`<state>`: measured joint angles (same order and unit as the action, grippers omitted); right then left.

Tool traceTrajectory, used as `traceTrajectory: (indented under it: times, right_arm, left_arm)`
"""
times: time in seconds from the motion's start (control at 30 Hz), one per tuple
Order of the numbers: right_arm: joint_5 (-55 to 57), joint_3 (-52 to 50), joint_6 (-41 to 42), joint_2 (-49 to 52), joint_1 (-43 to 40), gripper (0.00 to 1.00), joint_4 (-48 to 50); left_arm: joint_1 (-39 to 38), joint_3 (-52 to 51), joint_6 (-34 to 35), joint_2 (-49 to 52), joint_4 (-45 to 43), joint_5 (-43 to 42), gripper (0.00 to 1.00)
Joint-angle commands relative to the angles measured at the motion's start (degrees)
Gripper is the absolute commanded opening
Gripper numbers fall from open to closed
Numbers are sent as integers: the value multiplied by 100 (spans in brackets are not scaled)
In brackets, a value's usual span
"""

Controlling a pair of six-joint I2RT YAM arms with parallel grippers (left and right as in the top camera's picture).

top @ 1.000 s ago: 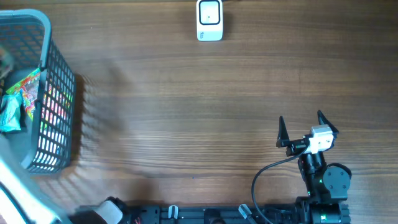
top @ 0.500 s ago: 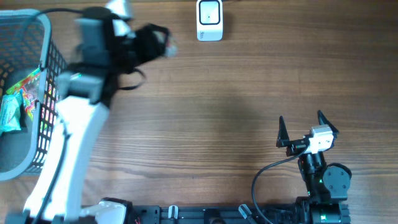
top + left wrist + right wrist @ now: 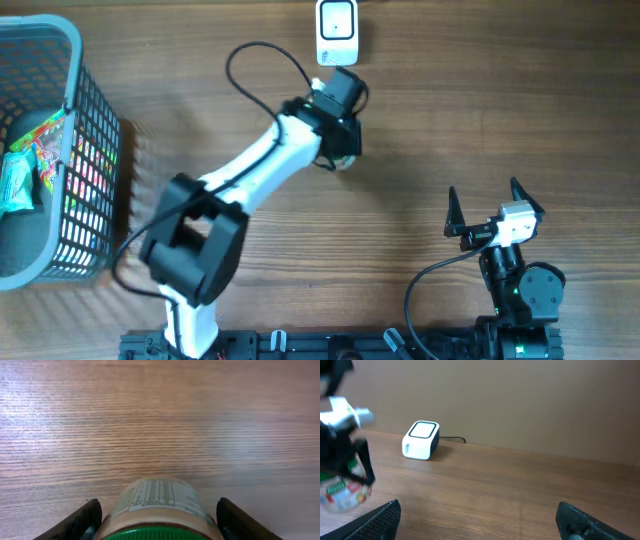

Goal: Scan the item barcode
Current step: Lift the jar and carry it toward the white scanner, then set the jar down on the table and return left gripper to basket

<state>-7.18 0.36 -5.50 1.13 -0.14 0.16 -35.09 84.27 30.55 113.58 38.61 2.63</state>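
Green-lidded jar (image 3: 157,505): gripped in left tool (image 3: 157,522), jaws half-spread. Scanner (image 3: 337,32) near, toward far edge. Right tool (image 3: 487,205) wide open, empty, well apart.

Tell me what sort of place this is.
Probably a mock shop checkout on a wooden table: a white barcode scanner, a grey basket of packaged goods, and a labelled jar in the left gripper.

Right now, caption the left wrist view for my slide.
Left pincer holding a green-lidded jar, wooden table beyond.
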Motion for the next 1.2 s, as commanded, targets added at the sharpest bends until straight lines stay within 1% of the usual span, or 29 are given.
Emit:
traceTrajectory:
  times: [0.0, 0.07, 0.17, 0.33, 0.4, 0.43, 0.47, 0.6, 0.7, 0.77, 0.87, 0.93, 1.07, 1.17]
  right_arm:
    - [79, -7, -50, -20, 17, 100, 20]
    - [79, -7, -52, -20, 17, 100, 20]
    - [79, -7, -52, -20, 17, 100, 20]
    - [79, -7, -55, -20, 17, 100, 20]
    - [79, -7, -55, -20, 17, 100, 20]
    - [76, -7, -52, -20, 17, 100, 20]
    - [79, -7, -52, -20, 17, 100, 20]
    - [79, -7, -55, -20, 17, 100, 20]
    - [79, -7, -52, -20, 17, 100, 20]
    - [79, -7, -52, -20, 17, 100, 20]
    - [79, -7, -52, -20, 17, 100, 20]
    - [79, -7, -52, -20, 17, 100, 20]
    - [76, -7, -50, -20, 17, 100, 20]
    - [79, -7, -55, -20, 17, 100, 20]
  left_arm:
    - [-234, 92, -4, 240, -68, 710, 65]
    - [-341, 92, 0, 361, -151, 710, 65]
    - [-463, 92, 326, 487, -271, 702, 65]
    - [-702, 92, 337, 507, -293, 664, 66]
    - [-793, 92, 334, 507, -310, 667, 73]
    - [-824, 92, 332, 507, -319, 669, 79]
    - [-855, 92, 284, 507, -356, 673, 100]
    - [-809, 94, 245, 424, -413, 848, 100]
    - [-688, 166, 120, 17, -280, 837, 100]
    - [-616, 350, 63, -437, -70, 835, 100]
    - [-566, 636, -678, -1316, 153, 841, 100]
    - [-470, 651, -1060, -2048, 155, 944, 100]
    - [-68, 651, -1108, -2988, 199, 1423, 100]
    - [673, 651, -1102, -3698, 374, 1526, 100]
